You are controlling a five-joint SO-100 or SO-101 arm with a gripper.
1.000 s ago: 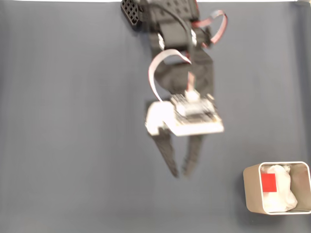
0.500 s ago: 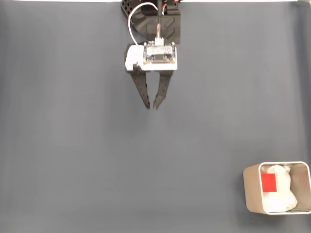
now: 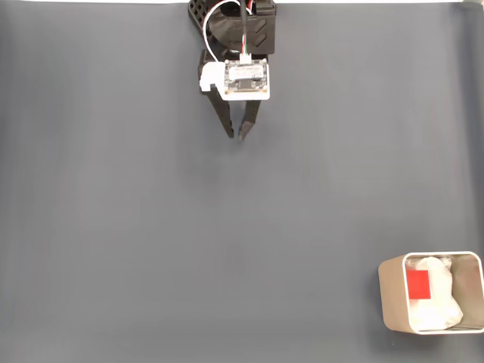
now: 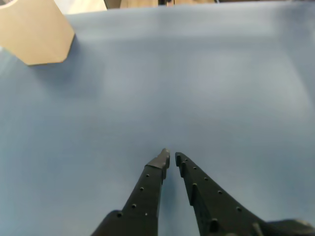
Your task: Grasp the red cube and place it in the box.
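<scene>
Small bright red solid cube [image 3: 418,284], likely light and rigid, grippable across flat faces, sits in beige rounded box [image 3: 393,302] lower right; fingers [image 3: 235,137] nearly closed, empty.

A small, bright red, plain-faced cube [image 3: 418,284] lies inside a beige rectangular box with rounded corners and thin walls [image 3: 392,295] at the lower right corner of the fixed view, its right edge cut off by the frame. The cube sits flat in the left half of the box, one square face turned up, resting against crumpled white paper lining [image 3: 441,296]. In the wrist view, the box's beige wall [image 4: 33,32] stands at the upper left.
</scene>
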